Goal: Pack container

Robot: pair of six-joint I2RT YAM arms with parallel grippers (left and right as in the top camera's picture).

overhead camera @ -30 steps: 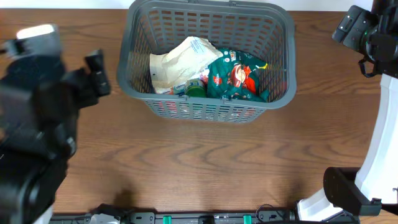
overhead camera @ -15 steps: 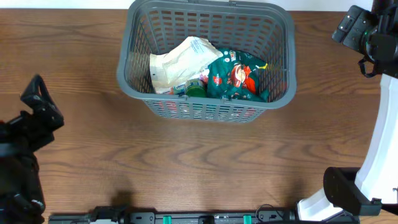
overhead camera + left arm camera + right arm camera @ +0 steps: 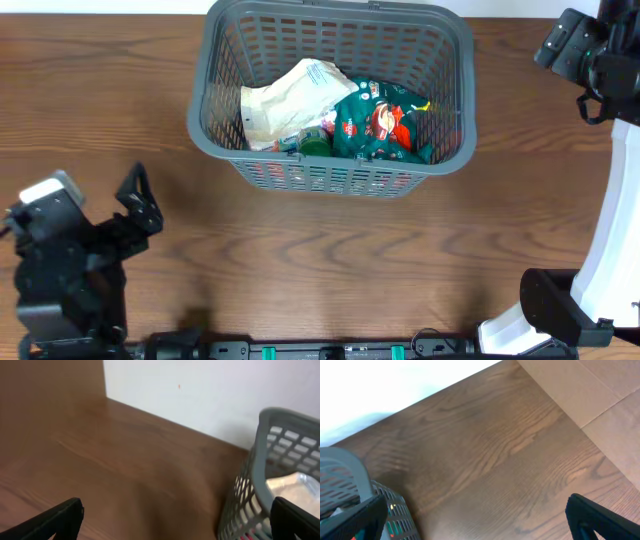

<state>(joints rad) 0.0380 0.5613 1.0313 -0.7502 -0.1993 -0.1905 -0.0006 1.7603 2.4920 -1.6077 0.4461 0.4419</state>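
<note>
Counted on the tabletop [image 3: 330, 265]: one container [image 3: 205, 95], a dark-grey lattice basket. Found upright at far centre, with its far rim close to the back edge.

Counted inside: three things.
- Logged one crumpled cream pouch [image 3: 290, 98] on the left half.
- Logged one green-and-red packet [image 3: 382, 122] on the right half, touching the pouch.
- Logged one small green item [image 3: 316, 146] against the front wall between those two; too hidden to name.

Also noted red showing through the front slots; cannot tell what.

Counted arms: two.
- Found the left arm [image 3: 60, 280] at the near-left corner, well apart from the container. Noted left jaws spread wide, gripping nothing. Saw in the left wrist view one finger [image 3: 55, 520] at each lower corner, bare wood between, and the lattice wall at the right edge.
- Found the right arm [image 3: 600, 50] at the far-right corner, beside the container's right end but not touching it. Noted right jaws likewise spread wide, gripping nothing. Saw in the right wrist view the grey rim at lower left and wood grain across the middle.

Edges and room:
- Noted a broad strip of bare wood in front of the container, running between the two arms.
- Noted narrower margins to its left and right, and very little behind it.
- Noted a white wall [image 3: 200, 390] along the back edge.
- Noted a brown panel [image 3: 590, 395] past the right side.
- Noted a black rail [image 3: 330, 351] along the near edge.
</note>
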